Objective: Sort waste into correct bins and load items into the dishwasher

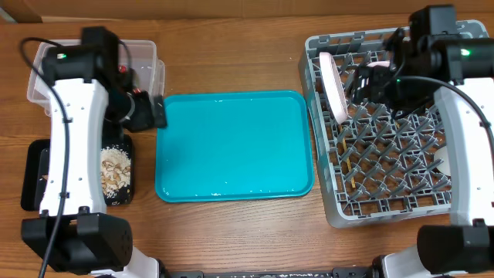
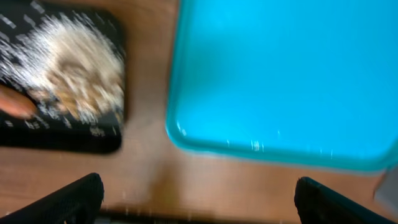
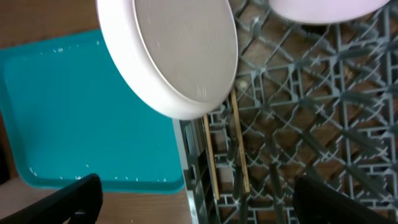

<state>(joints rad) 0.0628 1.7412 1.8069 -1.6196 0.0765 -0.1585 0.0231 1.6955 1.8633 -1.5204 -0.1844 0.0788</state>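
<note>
on the left side of the desk (image 1: 231, 46), the left fingers (image 2: 71, 200) are spread wide with nothing between them. they hang over bare wood between the black tray (image 2: 62, 140) and the teal serving tray (image 2: 280, 74). that wrist view is smeared. the black tray holds a heap of beige-white food scraps (image 2: 78, 68), and the orange carrot (image 2: 13, 102) lies in it at the view's left edge. seen from overhead, the clear tub (image 1: 150, 58) sits just behind the black tray, largely hidden by the left arm, and i cannot tell what it holds. the teal serving tray lies mid-desk, with tiny specks along its rim.

on the right, the grey dish rack (image 1: 332, 208) holds the white plate (image 1: 333, 85), which stands on edge by the rack's left wall. two wooden chopsticks (image 3: 225, 149) lie side by side on the grid floor just below the plate. the right fingers (image 3: 68, 200) are likewise parted and empty, above the rack's left side and near the plate. another white dish (image 3: 323, 9) shows at the top of the right wrist view, inside the rack. i cannot tell whether it is a bowl or the cup.
</note>
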